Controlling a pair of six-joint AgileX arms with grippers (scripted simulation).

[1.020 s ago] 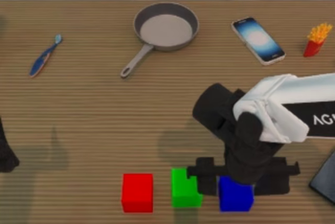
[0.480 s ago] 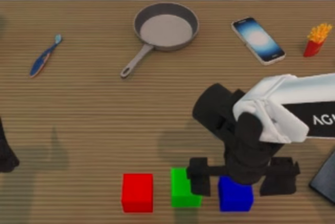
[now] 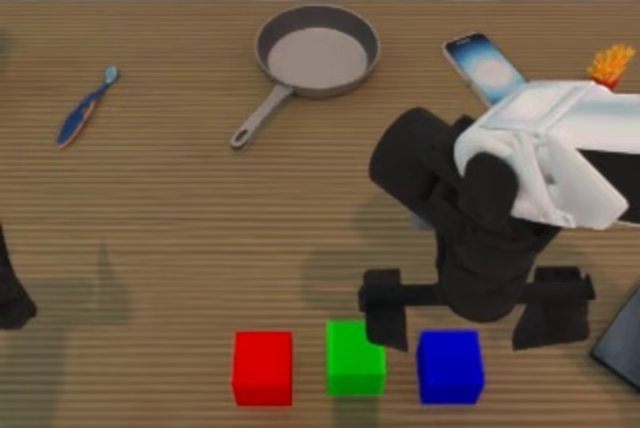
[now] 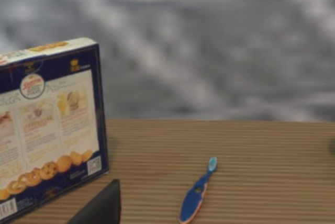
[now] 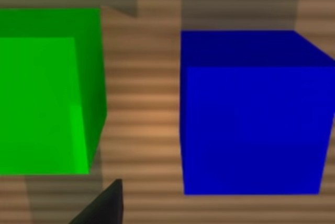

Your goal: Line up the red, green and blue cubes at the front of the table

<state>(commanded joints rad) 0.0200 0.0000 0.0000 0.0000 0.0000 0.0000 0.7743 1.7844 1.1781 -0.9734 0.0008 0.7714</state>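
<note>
Three cubes stand in a row at the front of the table (image 3: 160,218): red cube (image 3: 262,368), green cube (image 3: 355,358), blue cube (image 3: 450,366), with small gaps between them. My right gripper (image 3: 468,314) hovers open just behind and above the blue cube, holding nothing; its fingers (image 3: 385,313) are spread wide. The right wrist view looks down on the green cube (image 5: 47,88) and the blue cube (image 5: 251,114), both free on the wood. My left arm (image 3: 10,298) is parked at the table's left edge, one fingertip (image 4: 102,205) showing in its wrist view.
At the back lie a toothbrush (image 3: 85,108), a grey pan (image 3: 318,51), a phone (image 3: 480,63) and a red fries carton (image 3: 610,66). A dark flat object (image 3: 625,338) sits at the right edge. The left wrist view shows a cookie box (image 4: 47,130).
My right gripper has spread its fingers wider, let go of the blue cube, risen and drawn back from the front edge. The blue cube stays in the row.
</note>
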